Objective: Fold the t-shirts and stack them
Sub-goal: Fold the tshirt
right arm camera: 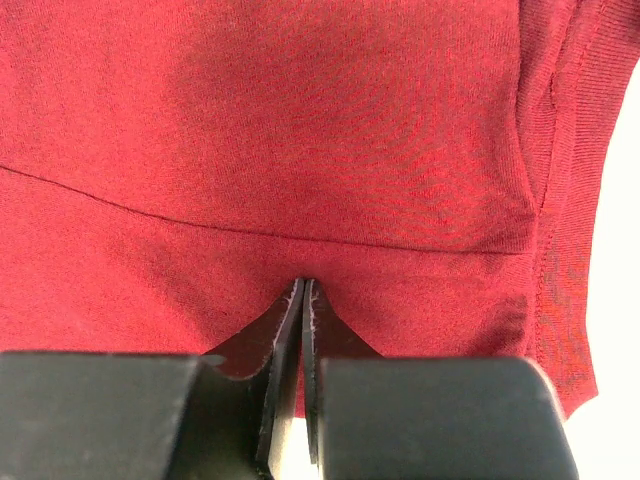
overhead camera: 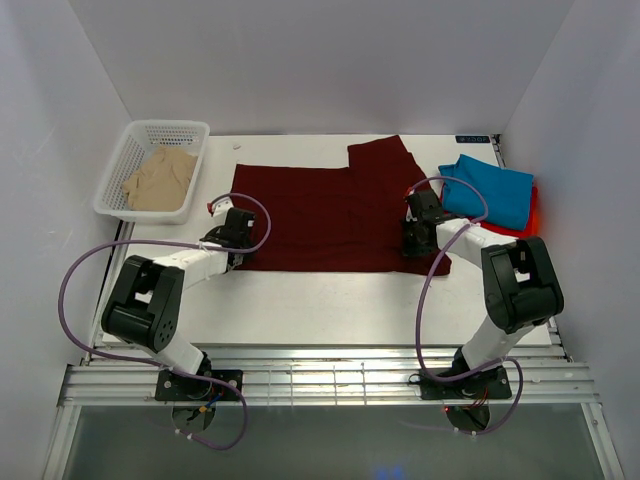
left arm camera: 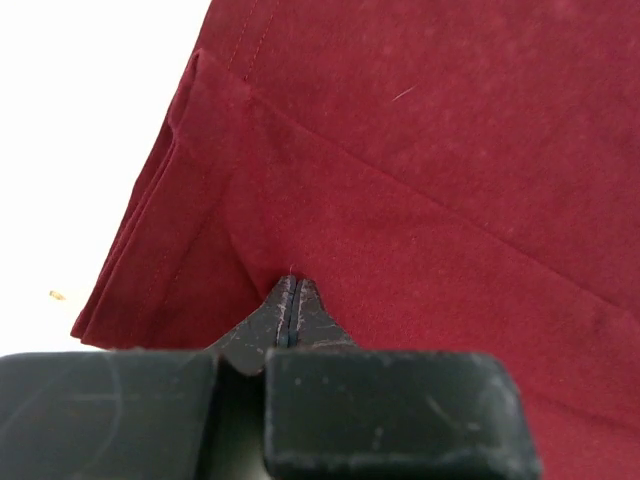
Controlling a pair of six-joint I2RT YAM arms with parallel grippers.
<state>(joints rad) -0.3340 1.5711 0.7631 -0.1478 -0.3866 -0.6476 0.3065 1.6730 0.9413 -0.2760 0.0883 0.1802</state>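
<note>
1. We have the maroon t-shirt (overhead camera: pixel 330 215) spread flat on the bench (overhead camera: pixel 330 300), with one sleeve sticking out at the far edge.
2. Our left fingers (left arm camera: pixel 284 300) and right fingers (right arm camera: pixel 293 300) are pinched tight on its near edge, one towards each corner.
3. Done, we judge: the teal-blue t-shirt (overhead camera: pixel 488 192) lies folded atop the red-orange t-shirt (overhead camera: pixel 535 215), far right.
4. Left to do: this fold, then the crumpled beige t-shirt (overhead camera: pixel 160 178) in the mesh basket (overhead camera: pixel 150 127).

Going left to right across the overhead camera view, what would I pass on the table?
white mesh basket → left gripper → maroon t-shirt → right gripper → teal-blue t-shirt
</note>
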